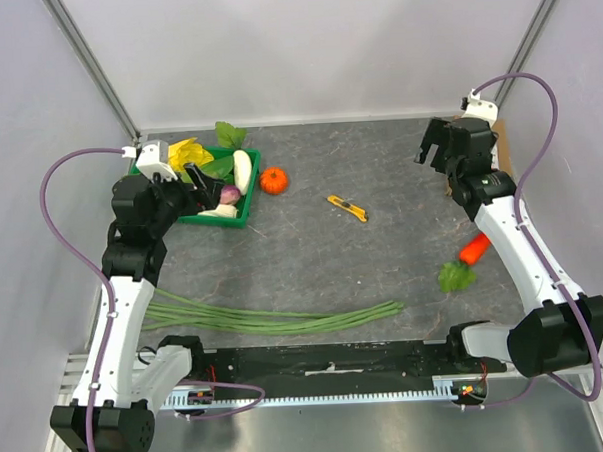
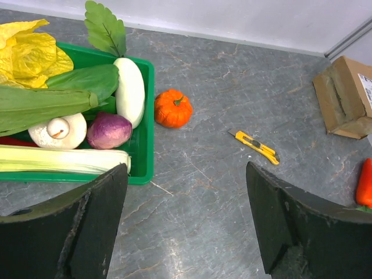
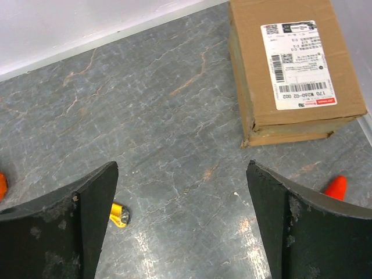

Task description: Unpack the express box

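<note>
The express box [image 3: 293, 70] is a brown cardboard box with its white label [image 3: 297, 64] facing up, at the table's far right. In the top view only a brown sliver [image 1: 501, 145] shows behind my right arm. It also shows in the left wrist view [image 2: 344, 96]. My right gripper [image 3: 181, 165] is open and empty, above the bare table to the left of the box [image 1: 430, 152]. My left gripper [image 2: 186, 168] is open and empty, above the green tray.
A green tray [image 2: 145, 168] of vegetables stands at the far left, with an orange pumpkin [image 2: 172, 108] beside it. A yellow utility knife [image 1: 347, 208] lies mid-table. A carrot [image 1: 470, 250] lies near the right arm. Long green beans [image 1: 276, 318] stretch along the front.
</note>
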### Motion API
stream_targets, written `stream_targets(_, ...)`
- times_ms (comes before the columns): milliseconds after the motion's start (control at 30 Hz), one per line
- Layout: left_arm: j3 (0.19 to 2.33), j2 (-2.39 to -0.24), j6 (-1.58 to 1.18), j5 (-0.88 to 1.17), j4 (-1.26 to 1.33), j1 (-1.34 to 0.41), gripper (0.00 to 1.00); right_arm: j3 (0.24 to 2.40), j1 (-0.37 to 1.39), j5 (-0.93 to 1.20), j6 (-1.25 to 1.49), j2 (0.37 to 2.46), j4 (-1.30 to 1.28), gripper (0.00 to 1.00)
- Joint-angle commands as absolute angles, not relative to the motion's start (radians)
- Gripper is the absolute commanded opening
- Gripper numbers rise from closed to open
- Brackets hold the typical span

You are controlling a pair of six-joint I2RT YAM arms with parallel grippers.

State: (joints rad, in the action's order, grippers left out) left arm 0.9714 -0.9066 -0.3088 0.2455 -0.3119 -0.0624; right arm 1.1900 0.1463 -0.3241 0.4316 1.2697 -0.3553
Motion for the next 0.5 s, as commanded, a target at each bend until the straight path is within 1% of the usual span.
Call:
stream_targets(0, 0.985, -0.887, -0.307, 0.249, -0.27, -0.06, 0.93, 1.218, 0.141, -0.403, 0.456, 1.256, -0.362, 0.98)
stream_targets(67, 0.985, -0.888, -0.322, 0.239, -0.272, -0.06, 1.0, 1.229, 0.137, -0.384, 0.427, 1.262, -0.373, 0.98)
stream_targets(200, 0.908, -0.879, -0.33, 0.25, -0.184, -0.06, 1.0, 1.275, 0.127, -0.37, 0.379, 1.304, -0.371, 0.98)
stream_targets(233, 0.905, -0.885, -0.334, 0.256, -0.178, -0.06, 1.0, 1.288, 0.124, -0.368, 0.371, 1.34, -0.371, 0.98)
stream_targets(300, 0.916, -0.913, -0.328, 0.294, -0.175, -0.06, 0.99, 1.339, 0.112, -0.37, 0.361, 1.385, -0.373, 0.98)
stream_targets(333, 0.925, -0.923, -0.328, 0.302, -0.179, -0.06, 0.97, 1.359, 0.104, -0.377, 0.357, 1.435, -0.373, 0.98)
stream_targets(467, 0.98, -0.98, -0.342, 0.272, -0.19, -0.06, 0.95, 1.469, 0.026, -0.374, 0.345, 1.572, -0.373, 0.98)
